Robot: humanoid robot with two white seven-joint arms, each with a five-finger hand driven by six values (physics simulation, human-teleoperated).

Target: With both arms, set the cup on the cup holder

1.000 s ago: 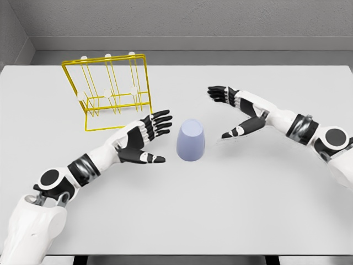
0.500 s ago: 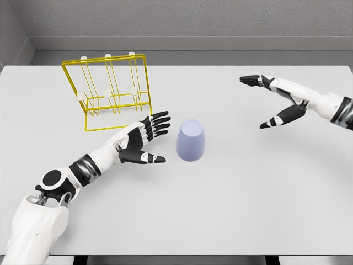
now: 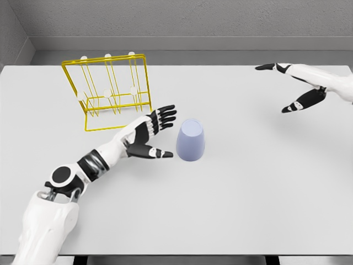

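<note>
Cup (image 3: pixel 190 141) sits ungrasped on the table (image 3: pixel 248 182), off the cup holder (image 3: pixel 107 91); our left hand (image 3: pixel 151 132) and right hand (image 3: pixel 295 88) are spread, empty.

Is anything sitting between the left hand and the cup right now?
Nothing visible does. The open left hand sits just left of the cup, with only bare table in the gap between them.
</note>
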